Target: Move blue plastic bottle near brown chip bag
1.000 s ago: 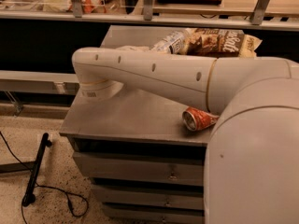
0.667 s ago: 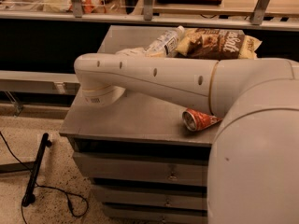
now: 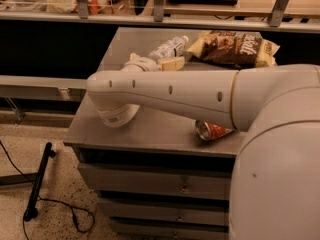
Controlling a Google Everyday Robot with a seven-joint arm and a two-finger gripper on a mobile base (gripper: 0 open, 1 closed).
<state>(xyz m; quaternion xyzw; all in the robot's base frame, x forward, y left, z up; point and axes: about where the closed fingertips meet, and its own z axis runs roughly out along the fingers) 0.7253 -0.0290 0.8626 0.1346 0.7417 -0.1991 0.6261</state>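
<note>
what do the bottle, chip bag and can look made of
The blue plastic bottle: clear glossy plastic, see-through with a white cap. The brown chip bag: crinkly, shiny film, probably foil-lined plastic. The red can: likely thin metal, silvery rim. The gripper sits at the bottle.

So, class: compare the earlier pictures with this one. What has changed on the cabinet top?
The arm has swung lower in the picture, toward the front edge of the cabinet, so the gripper now shows just in front of the bottle. It is open and does not hold the bottle. The bottle lies beside the bag, a little further left and nearer the front than before. The bag and the can have not moved.
</note>
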